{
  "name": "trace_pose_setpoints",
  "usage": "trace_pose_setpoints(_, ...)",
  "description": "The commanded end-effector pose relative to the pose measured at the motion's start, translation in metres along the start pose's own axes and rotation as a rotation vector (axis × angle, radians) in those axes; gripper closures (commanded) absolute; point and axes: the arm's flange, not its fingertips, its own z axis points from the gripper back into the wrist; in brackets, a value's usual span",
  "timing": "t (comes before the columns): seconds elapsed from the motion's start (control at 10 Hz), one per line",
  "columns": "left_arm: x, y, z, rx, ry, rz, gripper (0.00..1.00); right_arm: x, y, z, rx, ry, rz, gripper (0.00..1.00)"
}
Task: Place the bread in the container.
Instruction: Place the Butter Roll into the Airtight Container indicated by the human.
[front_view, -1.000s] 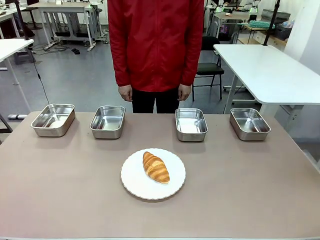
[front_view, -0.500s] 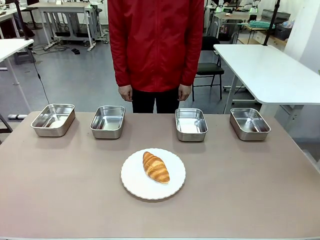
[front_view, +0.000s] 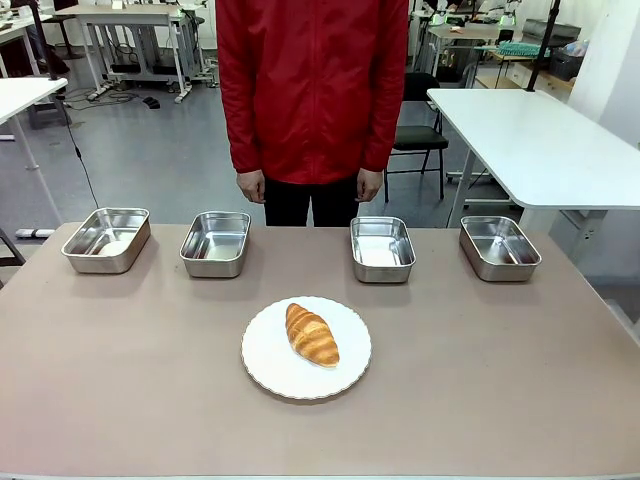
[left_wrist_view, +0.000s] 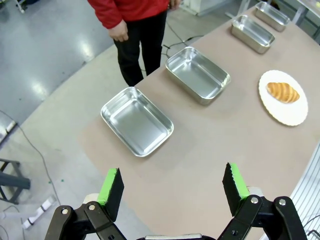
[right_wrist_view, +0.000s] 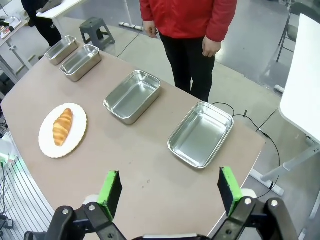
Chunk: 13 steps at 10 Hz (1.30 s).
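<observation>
Your left tool and right tool are both hanging wide open above the surface, holding nothing. The bread is lying on the plate at frame centre, below four trays. The bottom edge is cutting off both tool bodies.

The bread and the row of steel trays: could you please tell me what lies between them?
Beyond the bread, just the white plate rim and bare tabletop, as the front view shows.

floor: grey, glossy, glare patches
worktop: matte taupe
right side: white table, black chair just beyond its far left corner
left side: second white table, black cable on floor
far back: metal-legged benches
extra: grey stool on floor
</observation>
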Motion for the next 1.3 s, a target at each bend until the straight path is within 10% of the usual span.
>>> trace_pose_setpoints(0.0, 0.0023, 0.0058, 0.0006, -0.016, -0.027, -0.024, 0.00, 0.0032, -0.0034, 0.0014, 0.014, -0.017, 0.026, 0.00)
trace_pose_setpoints(1.2, 0.0039, 0.0029, 0.0028, -0.003, -0.048, 0.001, 0.00, -0.0006, -0.0010, 0.0010, 0.006, -0.026, -0.004, 0.00)
